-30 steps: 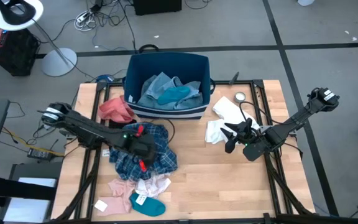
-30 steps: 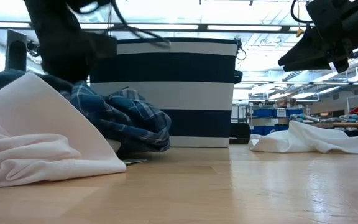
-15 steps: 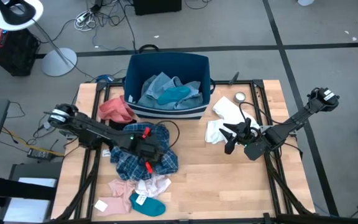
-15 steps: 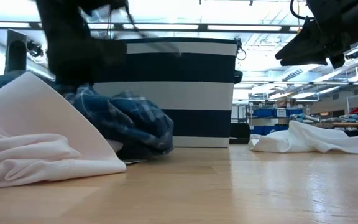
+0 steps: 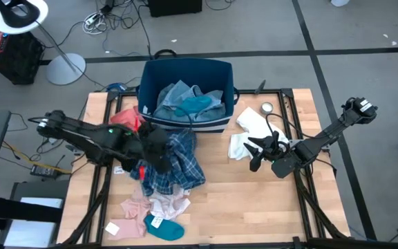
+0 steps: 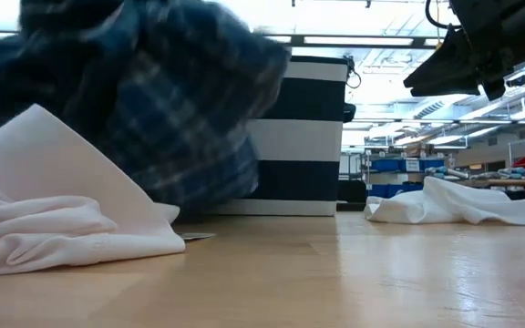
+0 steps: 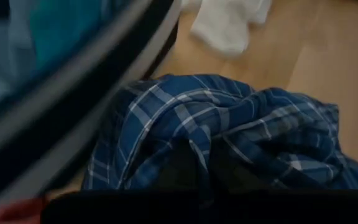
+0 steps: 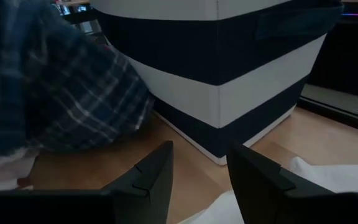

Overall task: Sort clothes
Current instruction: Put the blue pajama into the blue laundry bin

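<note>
With L fingers [image 5: 159, 153] shut on 1 plaid shirt [image 5: 178, 164], R fingers [image 5: 256, 153] open, empty.

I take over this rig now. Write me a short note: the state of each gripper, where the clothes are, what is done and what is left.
Left gripper: shut on the blue plaid shirt, lifted beside the bin.
Right gripper: open, empty, hovering by the white pieces on the table's right side.
Done: denim shirt and one teal sock are in the bin.
Left: plaid shirt, coral-red piece, pale pink piece, another teal sock, and white pieces on both sides.
</note>
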### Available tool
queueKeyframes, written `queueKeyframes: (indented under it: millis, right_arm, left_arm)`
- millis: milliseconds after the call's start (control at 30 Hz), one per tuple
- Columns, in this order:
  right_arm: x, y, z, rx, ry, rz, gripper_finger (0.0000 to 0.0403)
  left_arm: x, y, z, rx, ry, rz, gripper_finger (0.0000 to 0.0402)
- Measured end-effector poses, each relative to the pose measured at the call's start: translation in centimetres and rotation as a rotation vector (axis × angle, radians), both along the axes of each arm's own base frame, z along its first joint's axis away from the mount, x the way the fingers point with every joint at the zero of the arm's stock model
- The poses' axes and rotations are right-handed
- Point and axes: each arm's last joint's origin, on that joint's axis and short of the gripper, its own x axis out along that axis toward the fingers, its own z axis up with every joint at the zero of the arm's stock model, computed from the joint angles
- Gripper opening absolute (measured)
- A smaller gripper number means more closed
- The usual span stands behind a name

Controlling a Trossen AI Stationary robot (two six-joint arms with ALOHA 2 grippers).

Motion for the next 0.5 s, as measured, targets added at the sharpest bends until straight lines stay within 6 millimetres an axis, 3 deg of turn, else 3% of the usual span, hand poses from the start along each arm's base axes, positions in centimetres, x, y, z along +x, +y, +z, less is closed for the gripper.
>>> queueKeyframes:
  millis: [233,500]
  right_arm:
    - [0.0,0.0,0.0,0.000,0.000,0.001,0.0151]
    - [0.0,0.0,0.0,-0.005,0.005,0.002,0.0151]
  left_arm:
    - [-0.6,0.4,6.3,0.108,-0.163,-0.066,0.0001]
    - [-2.1,1.6,12.0,0.218,-0.301,-0.088,0.0000]
